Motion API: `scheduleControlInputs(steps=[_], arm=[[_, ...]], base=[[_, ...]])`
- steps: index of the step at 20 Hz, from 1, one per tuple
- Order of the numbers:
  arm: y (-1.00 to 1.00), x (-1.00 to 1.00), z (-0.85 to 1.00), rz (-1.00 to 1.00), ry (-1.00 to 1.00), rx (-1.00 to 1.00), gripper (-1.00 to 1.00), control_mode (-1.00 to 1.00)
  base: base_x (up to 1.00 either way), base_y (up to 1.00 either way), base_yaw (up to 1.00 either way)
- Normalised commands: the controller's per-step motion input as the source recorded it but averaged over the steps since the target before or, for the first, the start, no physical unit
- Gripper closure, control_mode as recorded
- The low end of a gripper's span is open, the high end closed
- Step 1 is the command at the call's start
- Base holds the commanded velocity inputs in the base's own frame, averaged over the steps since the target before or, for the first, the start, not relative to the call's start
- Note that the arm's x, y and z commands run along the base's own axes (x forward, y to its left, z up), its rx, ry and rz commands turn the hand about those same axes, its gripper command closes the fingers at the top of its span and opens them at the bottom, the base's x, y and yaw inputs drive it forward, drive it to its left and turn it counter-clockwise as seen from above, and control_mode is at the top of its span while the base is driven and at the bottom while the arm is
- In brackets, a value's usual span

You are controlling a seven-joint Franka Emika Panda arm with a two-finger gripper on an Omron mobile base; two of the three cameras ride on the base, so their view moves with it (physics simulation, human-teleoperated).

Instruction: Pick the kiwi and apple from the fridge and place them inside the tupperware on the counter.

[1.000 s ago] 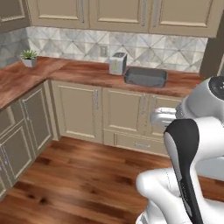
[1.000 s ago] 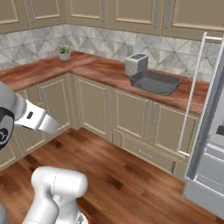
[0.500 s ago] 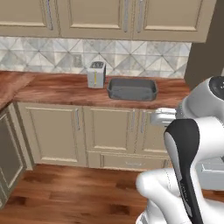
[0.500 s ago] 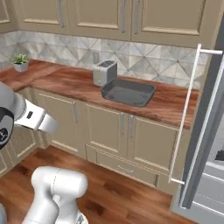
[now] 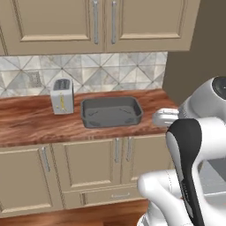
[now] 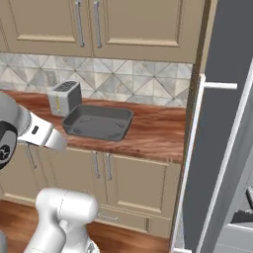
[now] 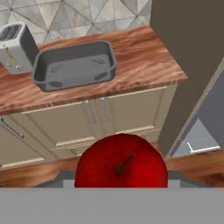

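- Left base view: a shallow dark grey rectangular tupperware tray sits at centre frame on the reddish-brown wood-grain counter. A silver toaster stands just beside it, to its left. Beige panelled cabinets run below. The white arm occupies the lower right.
- Right base view: the same tray lies left of centre on the counter, toaster at its upper left. The light grey fridge fills the right side, its door standing open toward the camera.
- Hand view: a shiny bright red apple sits at bottom centre, stem facing the camera, covering the place of the gripper tips; whether the fingers clamp it cannot be told. The tray lies upper left and holds nothing, with the toaster just off its left end.
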Motion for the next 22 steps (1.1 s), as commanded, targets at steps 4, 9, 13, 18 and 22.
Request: scheduleControlInputs(steps=[4,9,13,18,22], arm=[[0.0,0.0,0.0,0.0,0.0,0.0,1.0,1.0],[0.0,0.0,0.0,0.0,0.0,0.0,1.0,1.0],[0.02,0.15,-0.06,0.0,0.04,0.0,1.0,-1.0],[0.06,0.69,-0.38,0.02,0.13,0.0,1.0,-1.0],[0.03,0.69,-0.57,0.14,0.11,0.0,1.0,-1.0]], base=[[0.88,0.38,0.0],[0.84,0.22,0.0],[0.42,0.03,0.0],[0.0,0.0,0.0],[0.0,0.0,0.0]])
